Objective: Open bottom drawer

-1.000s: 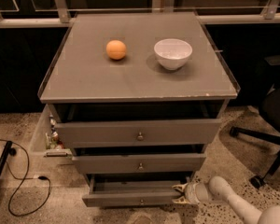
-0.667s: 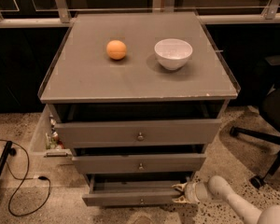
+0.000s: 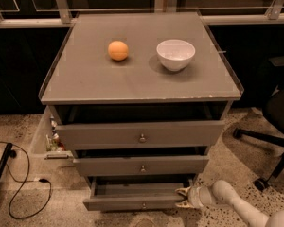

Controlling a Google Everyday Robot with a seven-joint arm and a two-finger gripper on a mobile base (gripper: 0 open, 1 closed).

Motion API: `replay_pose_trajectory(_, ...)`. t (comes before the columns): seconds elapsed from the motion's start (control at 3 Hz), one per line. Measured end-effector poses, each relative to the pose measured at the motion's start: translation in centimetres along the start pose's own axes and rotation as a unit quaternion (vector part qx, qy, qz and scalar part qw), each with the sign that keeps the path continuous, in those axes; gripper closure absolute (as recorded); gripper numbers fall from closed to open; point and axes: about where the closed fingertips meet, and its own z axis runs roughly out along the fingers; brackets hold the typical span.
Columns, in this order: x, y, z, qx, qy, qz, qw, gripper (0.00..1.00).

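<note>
Change: gripper opened part-way since a second ago; drawer sat as before.
Gripper: low right, fingers spread at the right end of the bottom drawer (image 3: 132,203) front, away from the knob (image 3: 143,205).
Drawer: lowest of three, part-way out; long axis left-right, front faced near.
Risk: off-centre pull could rack it, or fingers could slip off.

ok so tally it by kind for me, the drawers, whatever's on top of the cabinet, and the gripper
grey drawers: 3 (top drawer, middle drawer, bottom drawer)
orange: 1
white bowl: 1
gripper, low at the bottom drawer's right end: 1
total: 6
</note>
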Motion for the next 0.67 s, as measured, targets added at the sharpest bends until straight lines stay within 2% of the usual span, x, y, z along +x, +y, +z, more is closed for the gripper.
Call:
replay_pose_trajectory(0.33, 0.0, 0.0, 0.0, 0.000, 0.000, 0.000, 1.0000, 0.36)
replay_pose_trajectory(0.67, 0.6, 1.2, -0.2, -0.005, -0.011, 0.005, 0.9999, 0.13)
